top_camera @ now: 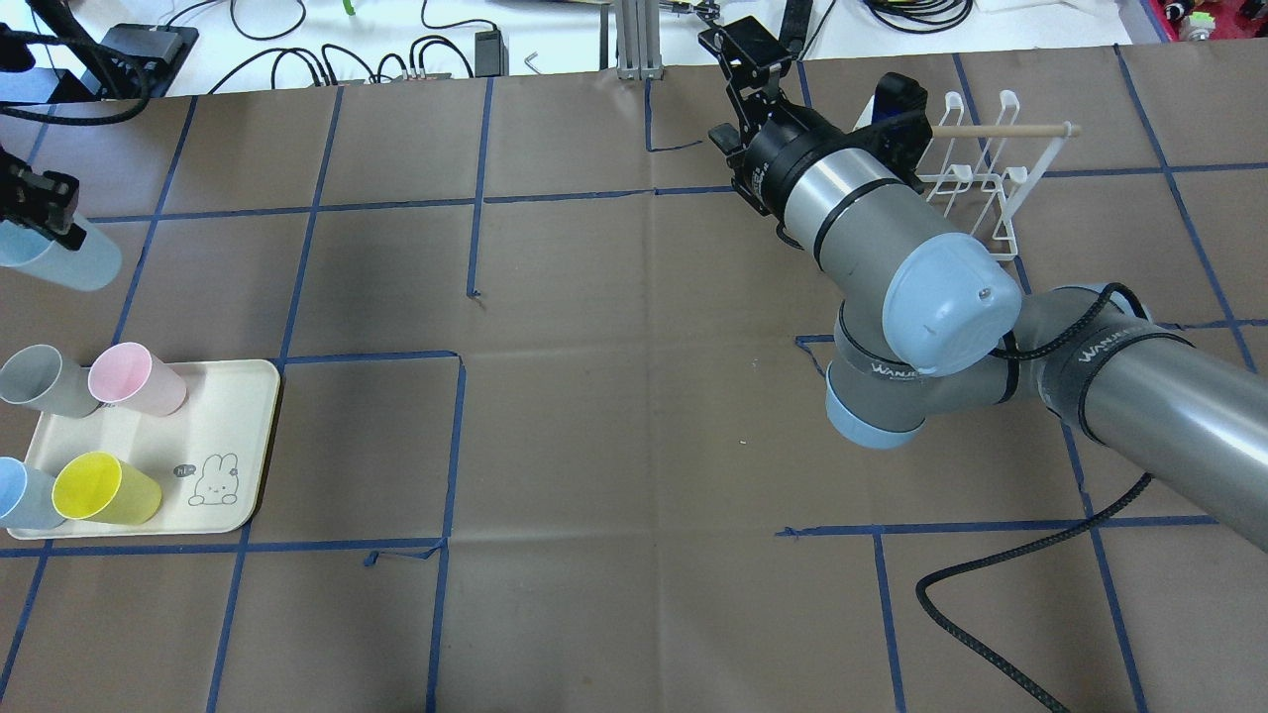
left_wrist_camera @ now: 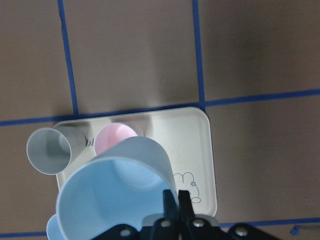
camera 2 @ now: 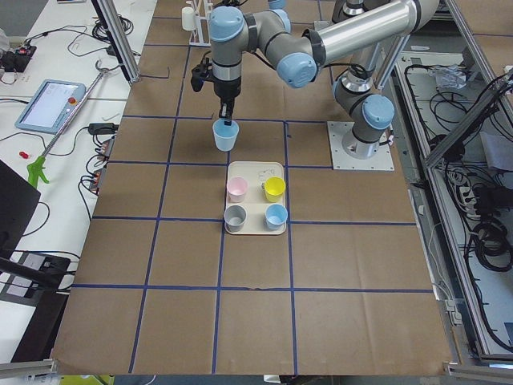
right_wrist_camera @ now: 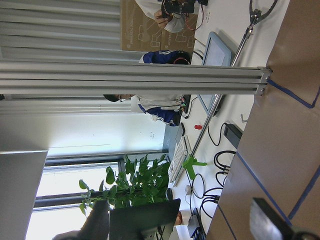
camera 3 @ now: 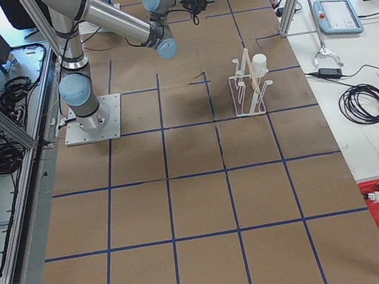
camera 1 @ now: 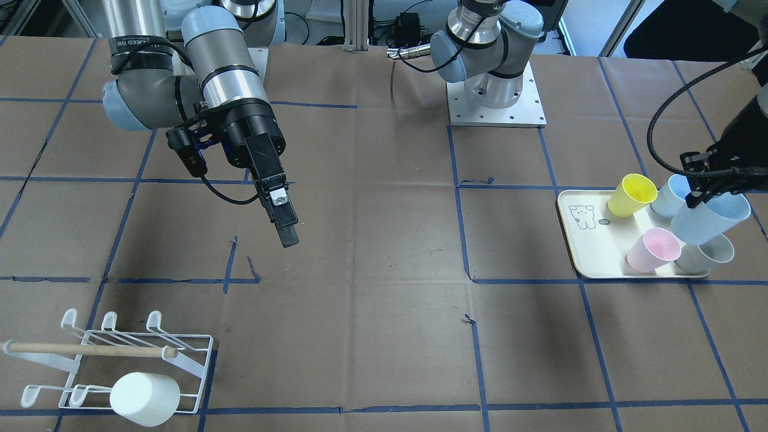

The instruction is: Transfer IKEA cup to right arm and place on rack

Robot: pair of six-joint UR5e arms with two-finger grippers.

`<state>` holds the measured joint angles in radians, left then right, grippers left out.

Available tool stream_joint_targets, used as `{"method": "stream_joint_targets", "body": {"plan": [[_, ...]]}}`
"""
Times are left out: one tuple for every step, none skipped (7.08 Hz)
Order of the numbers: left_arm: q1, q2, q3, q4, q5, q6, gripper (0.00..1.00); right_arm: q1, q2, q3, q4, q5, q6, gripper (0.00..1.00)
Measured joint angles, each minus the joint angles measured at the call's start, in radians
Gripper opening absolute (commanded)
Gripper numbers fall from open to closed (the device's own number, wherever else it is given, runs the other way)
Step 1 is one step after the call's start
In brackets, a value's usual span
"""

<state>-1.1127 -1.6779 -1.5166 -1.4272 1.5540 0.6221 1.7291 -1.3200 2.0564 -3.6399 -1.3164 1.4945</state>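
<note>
Left pincer point(left_wrist_camera: 177, 199): you see it clamped on the rim of the pale blue plastic cup point(camera 1: 711, 219), which hangs tilted, lifted clear of the cream rectangular tray point(camera 1: 575, 252). A yellow cup point(camera 1: 631, 195), a pink cup point(camera 1: 654, 249), a grey cup point(camera 1: 708, 255) and a second pale blue cup point(camera 1: 669, 195) stand on that tray. Right pincer point(camera 1: 288, 233): jaws spread, nothing between them, poised over the brown paper-covered table point(camera 1: 384, 300). Note the low white wire rack point(camera 1: 195, 360), well apart at the table's other end, carrying one white cup point(camera 1: 144, 399).
</note>
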Motion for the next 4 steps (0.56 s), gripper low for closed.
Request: {"method": "stream_joint_targets", "body": {"plan": [[-0.018, -0.038, 0.042, 0.023, -0.130, 0.005, 0.00, 0.000, -0.001, -0.001, 0.000, -0.012, 0.001, 1.00], [-0.026, -0.061, 0.049, 0.083, -0.302, 0.012, 0.00, 0.001, -0.002, -0.001, 0.000, -0.038, 0.003, 1.00], [-0.032, -0.077, 0.035, 0.166, -0.488, 0.025, 0.00, 0.001, -0.003, 0.000, -0.002, -0.065, 0.026, 1.00], [-0.036, -0.085, 0.008, 0.246, -0.648, 0.043, 0.00, 0.001, -0.003, 0.001, -0.002, -0.074, 0.081, 1.00]]}}
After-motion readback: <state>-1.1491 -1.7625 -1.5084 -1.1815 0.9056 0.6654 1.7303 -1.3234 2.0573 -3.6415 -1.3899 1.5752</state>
